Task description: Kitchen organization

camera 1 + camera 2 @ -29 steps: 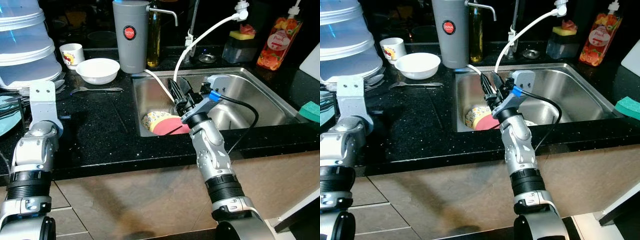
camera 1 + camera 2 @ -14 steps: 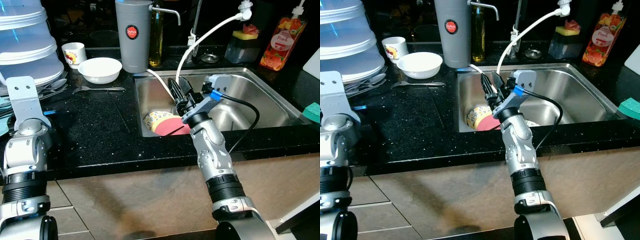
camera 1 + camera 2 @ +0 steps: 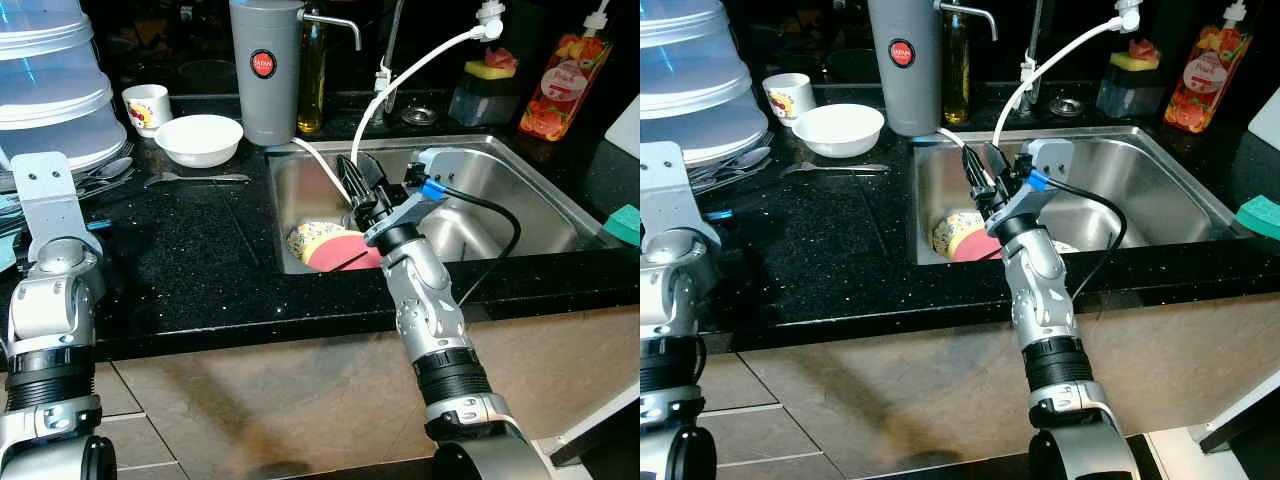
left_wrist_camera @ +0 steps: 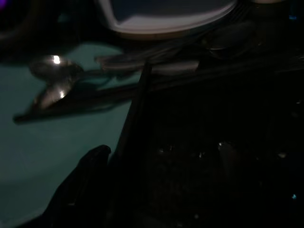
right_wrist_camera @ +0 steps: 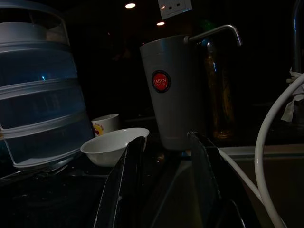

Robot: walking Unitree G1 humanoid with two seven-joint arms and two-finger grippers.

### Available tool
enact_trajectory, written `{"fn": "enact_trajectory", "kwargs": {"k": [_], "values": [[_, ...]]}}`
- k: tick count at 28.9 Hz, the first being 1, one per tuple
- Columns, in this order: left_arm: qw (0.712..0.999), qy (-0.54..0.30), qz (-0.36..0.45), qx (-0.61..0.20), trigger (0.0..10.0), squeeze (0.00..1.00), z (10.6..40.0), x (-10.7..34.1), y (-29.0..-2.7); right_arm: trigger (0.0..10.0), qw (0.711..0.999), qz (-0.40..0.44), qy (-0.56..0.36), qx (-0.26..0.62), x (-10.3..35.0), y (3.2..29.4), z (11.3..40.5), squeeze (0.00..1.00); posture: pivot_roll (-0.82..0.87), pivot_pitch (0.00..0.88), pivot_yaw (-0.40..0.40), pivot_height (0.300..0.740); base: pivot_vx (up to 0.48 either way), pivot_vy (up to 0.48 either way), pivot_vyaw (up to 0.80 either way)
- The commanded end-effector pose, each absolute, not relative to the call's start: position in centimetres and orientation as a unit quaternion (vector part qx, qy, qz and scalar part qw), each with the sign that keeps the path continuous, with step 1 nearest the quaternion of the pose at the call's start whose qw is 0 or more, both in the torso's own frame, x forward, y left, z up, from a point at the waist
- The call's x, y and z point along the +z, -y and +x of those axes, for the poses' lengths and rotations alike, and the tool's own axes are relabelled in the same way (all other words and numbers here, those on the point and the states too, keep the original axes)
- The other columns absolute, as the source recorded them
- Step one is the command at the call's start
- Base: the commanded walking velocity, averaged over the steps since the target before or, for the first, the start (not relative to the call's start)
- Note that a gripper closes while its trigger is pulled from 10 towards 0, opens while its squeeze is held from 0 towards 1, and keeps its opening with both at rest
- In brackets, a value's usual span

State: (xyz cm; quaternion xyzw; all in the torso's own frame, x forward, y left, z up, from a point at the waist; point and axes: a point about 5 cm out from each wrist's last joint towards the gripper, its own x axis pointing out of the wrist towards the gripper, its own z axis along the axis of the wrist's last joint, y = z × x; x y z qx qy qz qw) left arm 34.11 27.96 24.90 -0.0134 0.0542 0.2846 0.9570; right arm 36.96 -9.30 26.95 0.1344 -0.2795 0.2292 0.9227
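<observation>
My right gripper (image 3: pixel 357 176) is held over the left part of the steel sink (image 3: pixel 520 190), open with nothing between its fingers (image 5: pixel 122 183). It points toward the grey dispenser (image 3: pixel 265 70) and the white bowl (image 3: pixel 200 138). Just below it in the sink lie a yellow patterned bowl (image 3: pixel 310 238) and a pink dish (image 3: pixel 338 256). My left arm (image 3: pixel 50 300) stands at the counter's left edge. Its gripper (image 4: pixel 137 109) is a dark shape over a teal plate (image 4: pixel 47 161) with spoons (image 4: pixel 52 78).
A white hose (image 3: pixel 420 62) arcs over the sink beside my right gripper. On the black counter are a small cup (image 3: pixel 146 105), a spoon (image 3: pixel 195 180) and stacked clear containers (image 3: pixel 50 90). A soap bottle (image 3: pixel 560 75) and a green sponge (image 3: pixel 625 222) sit at the right.
My left arm has shifted to the left along the counter edge. The right arm has stayed in place over the sink.
</observation>
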Motion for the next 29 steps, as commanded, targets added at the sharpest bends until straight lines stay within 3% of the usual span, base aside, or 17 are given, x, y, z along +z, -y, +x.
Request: {"fn": "enact_trajectory", "kwargs": {"k": [1, 9, 17, 18, 19, 29], "values": [[0.954, -0.087, -0.035, 0.285, 10.0, 0.01, 33.9, 23.3, -28.1, 10.0, 0.924, 0.134, 0.273, 0.232, 26.7, 9.4, 36.9, 0.0, 0.06, 0.131, -0.011, 0.74, 0.0, 0.0, 0.0], [0.954, -0.106, -0.052, 0.275, 10.0, 0.0, 34.0, 22.3, -28.0, 10.0, 0.924, 0.132, 0.273, 0.232, 26.7, 9.4, 36.9, 0.0, 0.06, 0.128, -0.012, 0.74, 0.0, 0.0, 0.0], [0.969, -0.115, -0.05, 0.211, 9.8, 0.0, 34.6, 22.1, -26.3, 10.0, 0.924, 0.132, 0.275, 0.231, 26.9, 9.5, 36.9, 0.0, 0.06, 0.115, -0.011, 0.74, 0.0, 0.0, 0.0], [0.973, -0.115, -0.053, 0.191, 1.3, 0.0, 34.7, 22.2, -25.8, 10.0, 0.924, 0.132, 0.276, 0.231, 26.9, 9.5, 36.9, 0.0, 0.06, 0.115, -0.011, 0.74, 0.0, 0.0, 0.0], [0.974, -0.115, -0.058, 0.185, 0.0, 0.0, 34.8, 22.2, -25.6, 10.0, 0.924, 0.133, 0.276, 0.231, 26.9, 9.5, 36.9, 0.0, 0.06, 0.112, -0.01, 0.74, 0.0, 0.0, 0.0], [0.977, -0.125, -0.068, 0.16, 0.0, 0.0, 34.9, 22.0, -25.1, 10.0, 0.925, 0.135, 0.275, 0.227, 26.9, 9.6, 37.0, 0.0, 0.06, 0.115, -0.009, 0.74, 0.0, 0.0, 0.0]]}}
